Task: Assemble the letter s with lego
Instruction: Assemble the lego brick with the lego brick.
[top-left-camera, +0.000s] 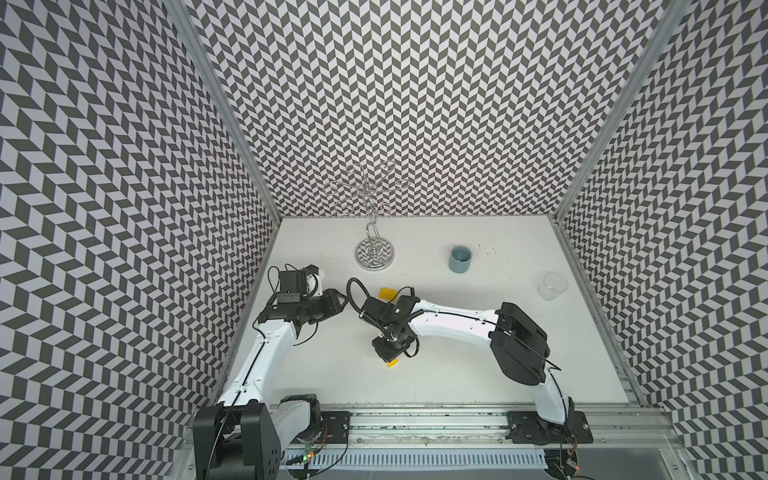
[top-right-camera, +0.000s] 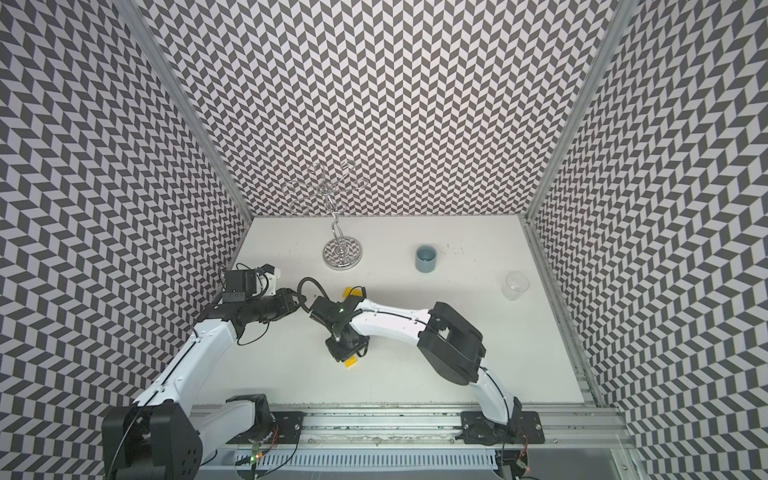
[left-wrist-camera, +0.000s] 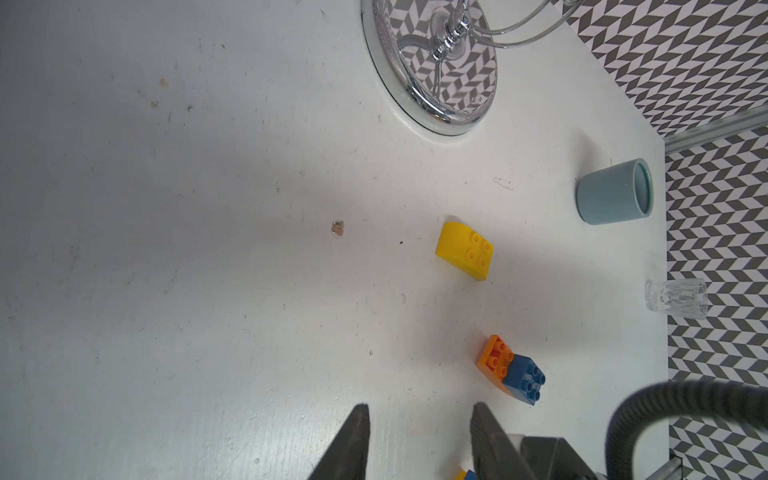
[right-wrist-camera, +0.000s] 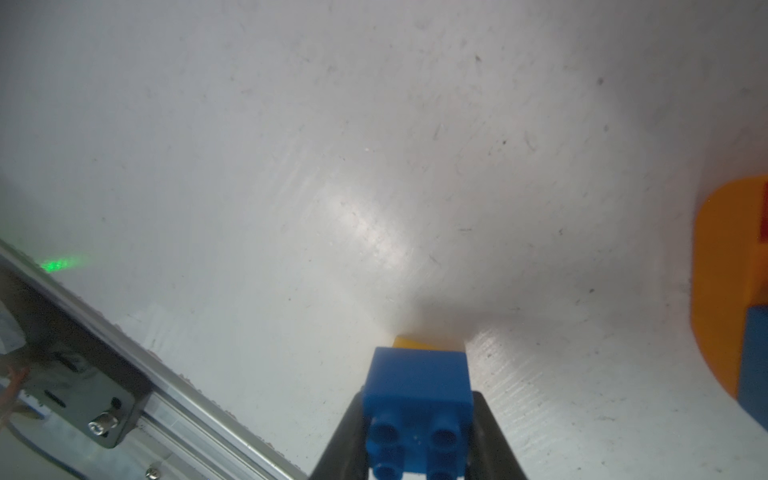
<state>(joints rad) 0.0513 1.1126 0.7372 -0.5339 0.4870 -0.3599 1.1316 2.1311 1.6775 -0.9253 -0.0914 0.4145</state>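
The left arm (top-left-camera: 266, 353) rises from its base at the near edge, elbow out to the side, and its wrist bends to point across toward the other arm. The left gripper (left-wrist-camera: 419, 440) has its fingers parted, with nothing between them. The right arm (top-left-camera: 453, 322) arcs in from the right side, wrist turned straight down. The right gripper (right-wrist-camera: 417, 401) sits low, clamped on a blue brick (right-wrist-camera: 417, 378).

White table (top-left-camera: 457, 374) bears stand (top-left-camera: 374, 252), cup (top-left-camera: 460, 259), glass (top-left-camera: 552, 286), yellow brick (top-left-camera: 386, 293), orange brick (left-wrist-camera: 494, 359).
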